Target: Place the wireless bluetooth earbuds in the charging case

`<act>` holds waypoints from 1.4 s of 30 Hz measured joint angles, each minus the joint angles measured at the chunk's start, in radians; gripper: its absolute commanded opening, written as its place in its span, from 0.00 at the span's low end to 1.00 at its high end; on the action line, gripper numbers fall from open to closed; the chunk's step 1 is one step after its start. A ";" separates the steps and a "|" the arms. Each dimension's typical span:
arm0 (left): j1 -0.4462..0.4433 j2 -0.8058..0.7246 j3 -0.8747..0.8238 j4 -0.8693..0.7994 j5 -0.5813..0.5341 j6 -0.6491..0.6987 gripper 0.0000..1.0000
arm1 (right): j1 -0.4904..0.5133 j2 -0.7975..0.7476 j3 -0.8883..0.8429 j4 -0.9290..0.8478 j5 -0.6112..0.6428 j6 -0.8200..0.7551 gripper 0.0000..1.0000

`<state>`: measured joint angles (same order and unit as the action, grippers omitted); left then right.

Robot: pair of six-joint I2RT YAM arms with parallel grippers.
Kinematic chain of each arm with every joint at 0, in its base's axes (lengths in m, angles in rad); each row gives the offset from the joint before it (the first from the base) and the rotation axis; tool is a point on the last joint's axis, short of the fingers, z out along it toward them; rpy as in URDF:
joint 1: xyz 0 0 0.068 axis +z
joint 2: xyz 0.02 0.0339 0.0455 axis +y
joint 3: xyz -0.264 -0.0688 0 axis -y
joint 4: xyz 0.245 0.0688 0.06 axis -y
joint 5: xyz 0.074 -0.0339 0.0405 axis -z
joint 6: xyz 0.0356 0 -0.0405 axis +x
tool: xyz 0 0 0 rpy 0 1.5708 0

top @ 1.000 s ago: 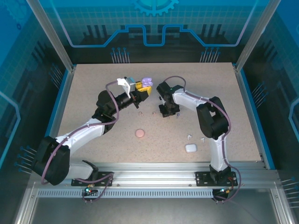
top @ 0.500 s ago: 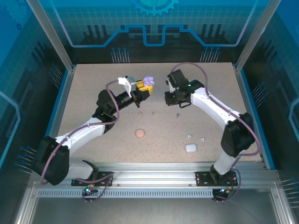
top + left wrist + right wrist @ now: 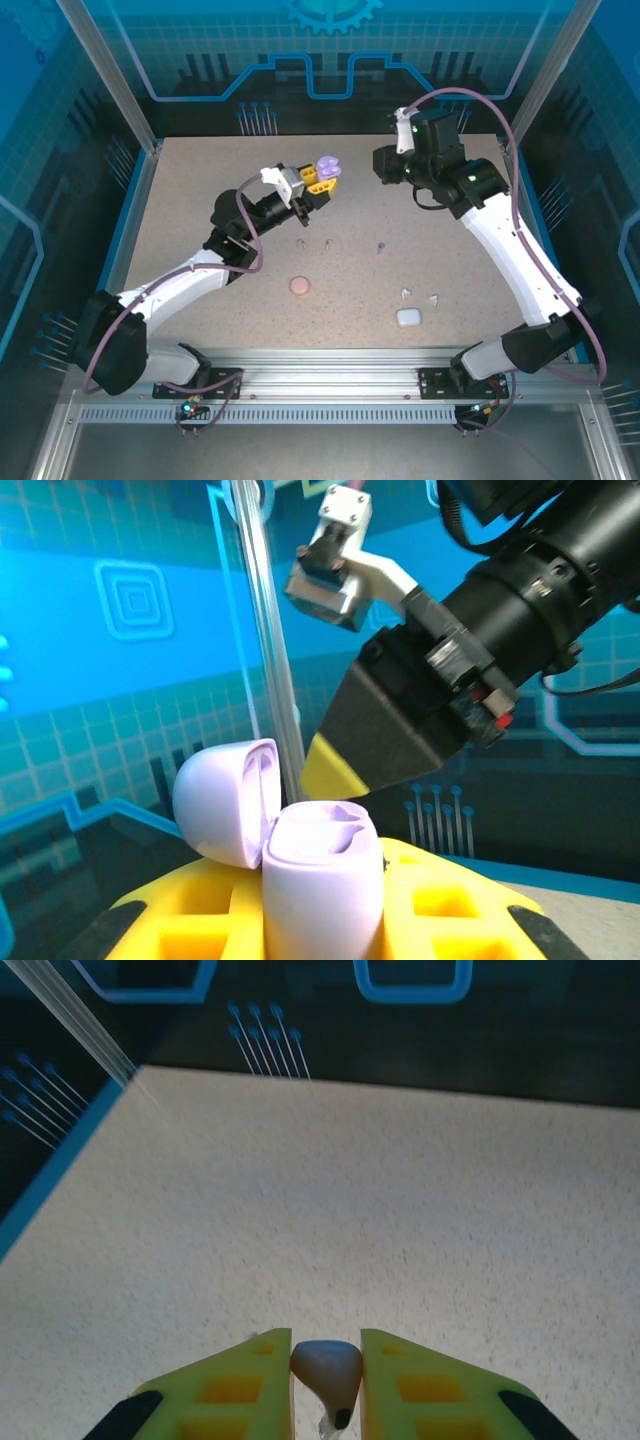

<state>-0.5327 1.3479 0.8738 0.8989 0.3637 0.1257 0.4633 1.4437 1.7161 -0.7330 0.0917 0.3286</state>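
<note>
Blue walls point(image 3: 60, 150) are standing around a speckled tan table point(image 3: 200, 200). The left gripper point(image 3: 322, 178) is squeezing a purple case point(image 3: 326, 167) between its yellow fingers point(image 3: 440, 910). It is holding the case up in the air over the far part of the table, near the middle. The case is standing upright and its lid point(image 3: 225, 800) is hanging open to one side.

The right gripper point(image 3: 326, 1345) is pinching a tiny purple-grey earbud point(image 3: 328, 1368) between its own yellow fingers point(image 3: 230, 1390). The earbud's thin end is pointing back between the fingers. This gripper is hovering high near the far edge, right of the middle. Its tip is pointing at the open case, close by but not touching.

Down on the table, two pale pink earbuds point(image 3: 302, 242) point(image 3: 329, 242) are lying side by side near the middle, and a purple earbud point(image 3: 380, 247) is lying to their right. A round pink case point(image 3: 300, 285) is sitting closer to the near edge. Two white earbuds point(image 3: 405, 293) point(image 3: 434, 298) are lying just beyond a white case point(image 3: 408, 317), by the near edge on the right.
</note>
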 measured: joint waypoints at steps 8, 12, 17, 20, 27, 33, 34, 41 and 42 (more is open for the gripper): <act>0.000 0.103 0.043 0.117 -0.083 0.060 0.00 | -0.006 -0.065 0.014 0.098 -0.083 -0.017 0.22; 0.000 0.134 0.050 0.138 -0.101 0.060 0.00 | -0.006 -0.085 0.014 0.144 -0.137 -0.024 0.22; -0.003 0.201 0.099 0.184 -0.106 0.057 0.00 | -0.006 -0.096 0.014 0.208 -0.211 -0.023 0.22; -0.008 0.218 0.107 0.185 -0.106 0.057 0.00 | -0.005 -0.097 0.012 0.241 -0.236 -0.023 0.22; -0.026 0.230 0.127 0.184 -0.106 0.057 0.00 | 0.013 -0.084 0.011 0.287 -0.269 -0.022 0.22; -0.034 0.230 0.133 0.183 -0.106 0.056 0.00 | 0.034 -0.048 -0.003 0.300 -0.283 -0.022 0.21; -0.035 0.230 0.133 0.183 -0.106 0.057 0.00 | 0.036 -0.042 -0.007 0.301 -0.284 -0.022 0.21; -0.035 0.230 0.134 0.179 -0.106 0.057 0.00 | 0.043 -0.018 -0.032 0.301 -0.285 -0.022 0.21; -0.035 0.230 0.134 0.179 -0.106 0.057 0.00 | 0.043 -0.017 -0.034 0.301 -0.285 -0.022 0.21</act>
<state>-0.5678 1.5780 1.0073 1.0779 0.2577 0.1825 0.5060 1.4269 1.6825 -0.4316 -0.1932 0.3065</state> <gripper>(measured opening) 0.217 0.214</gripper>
